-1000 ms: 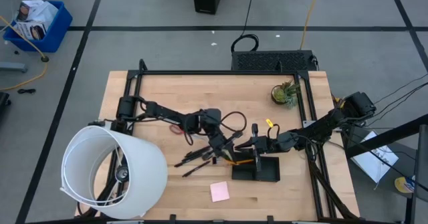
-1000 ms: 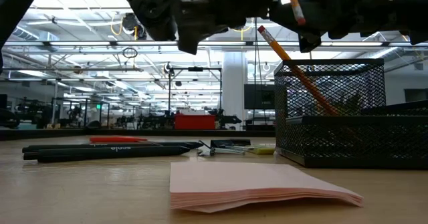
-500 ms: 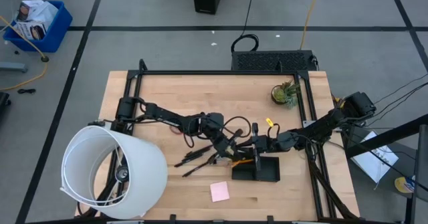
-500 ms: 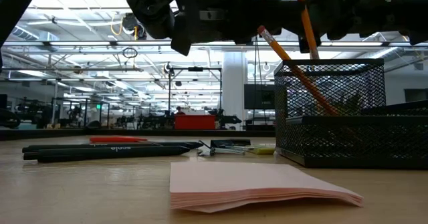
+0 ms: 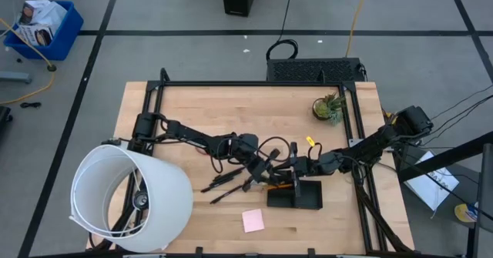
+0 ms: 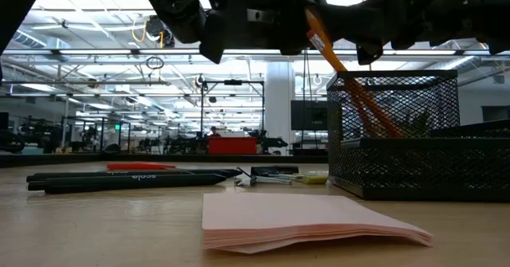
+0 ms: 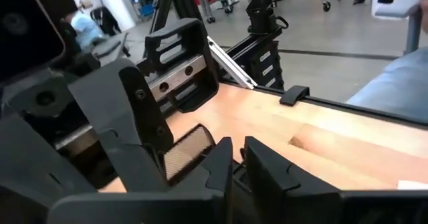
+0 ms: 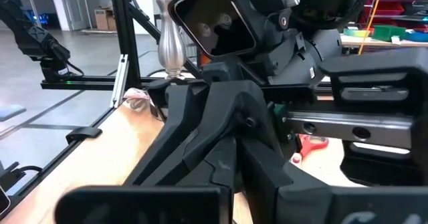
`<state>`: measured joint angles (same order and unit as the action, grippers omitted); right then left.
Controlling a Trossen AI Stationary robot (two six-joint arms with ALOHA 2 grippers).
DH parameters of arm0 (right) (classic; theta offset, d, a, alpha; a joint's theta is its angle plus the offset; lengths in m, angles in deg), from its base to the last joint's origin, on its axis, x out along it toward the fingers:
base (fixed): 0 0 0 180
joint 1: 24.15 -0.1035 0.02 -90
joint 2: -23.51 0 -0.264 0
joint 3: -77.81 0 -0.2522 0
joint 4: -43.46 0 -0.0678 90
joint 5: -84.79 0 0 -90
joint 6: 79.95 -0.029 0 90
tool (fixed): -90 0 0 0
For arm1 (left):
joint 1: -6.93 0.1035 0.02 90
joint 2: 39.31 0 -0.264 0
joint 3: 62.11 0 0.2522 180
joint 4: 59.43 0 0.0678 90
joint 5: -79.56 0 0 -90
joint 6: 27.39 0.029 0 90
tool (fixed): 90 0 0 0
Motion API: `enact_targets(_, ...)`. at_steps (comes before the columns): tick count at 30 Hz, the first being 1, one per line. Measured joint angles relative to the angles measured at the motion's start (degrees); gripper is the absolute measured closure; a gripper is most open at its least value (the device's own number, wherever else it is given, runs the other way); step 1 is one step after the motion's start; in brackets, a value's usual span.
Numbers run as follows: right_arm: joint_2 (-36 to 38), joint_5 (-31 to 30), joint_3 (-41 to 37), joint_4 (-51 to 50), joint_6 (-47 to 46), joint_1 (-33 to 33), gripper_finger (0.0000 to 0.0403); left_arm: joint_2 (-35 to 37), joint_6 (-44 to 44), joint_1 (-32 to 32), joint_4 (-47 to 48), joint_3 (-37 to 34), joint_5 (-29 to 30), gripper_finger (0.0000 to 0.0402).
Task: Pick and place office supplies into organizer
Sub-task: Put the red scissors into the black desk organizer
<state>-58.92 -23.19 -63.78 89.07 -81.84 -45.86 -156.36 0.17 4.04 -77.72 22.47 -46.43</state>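
Note:
The black mesh organizer [image 5: 304,198] stands near the table's front, and its tall cup [image 6: 398,100] shows in the low view. Two orange pencils [image 6: 339,64] lean in the cup, tops tilted toward the table's left. My left gripper [image 5: 269,175] hovers slightly open just left of the cup, above the pencils' upper ends; nothing shows between its fingers [image 7: 224,162]. My right gripper [image 5: 295,165] hangs shut above the organizer's far side. Black pens [image 5: 229,182], a pink pad [image 5: 253,221] and red scissors [image 5: 202,147] lie on the table. My left gripper is right at the upper end of a leaning pencil [image 6: 312,24] in the low view, but I cannot tell whether it touches it. Its own wrist view shows no pencil between the fingers.
A large white lampshade [image 5: 127,196] fills the near left corner. A potted plant [image 5: 330,108] stands at the far right, with a small yellow item [image 5: 310,142] near it. Small clips [image 6: 267,174] lie beside the pens [image 6: 119,179]. The pink pad [image 6: 303,219] lies close in front of the low camera.
My left gripper has turned its wrist over the cup. The pencil it held nearly upright above the cup has gone down into it and tipped over, its top toward the table's left, beside the pencil leaning there. My right gripper has kept still.

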Motion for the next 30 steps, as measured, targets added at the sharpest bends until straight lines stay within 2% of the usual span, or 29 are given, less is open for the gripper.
enact_targets(6,0.0,-0.4,-0.1,-0.7,0.0,0.0,0.0385,0.0,-7.6,0.4,1.2,0.0,0.0,0.033)
enact_targets(16,0.3,-0.2,0.3,-3.6,0.0,0.0,0.0385,4.2,-5.7,1.1,5.4,-0.2,-1.8,0.0327)
enact_targets(19,0.2,-0.2,0.3,-1.7,0.0,0.0,0.0385,7.1,-5.7,1.3,11.3,-0.2,-0.5,0.0327)
enact_targets(23,-0.1,0.5,0.0,1.4,0.0,0.0,0.0385,11.5,-5.6,1.2,22.3,-0.1,4.6,0.0327)
enact_targets(26,0.0,0.7,0.1,2.9,0.0,0.0,0.0385,14.6,-6.8,0.9,28.3,-1.3,10.6,0.0327)
enact_targets(30,0.0,0.8,0.1,2.5,0.0,-0.1,0.0385,19.6,-18.2,1.1,32.8,-4.1,21.5,0.0327)
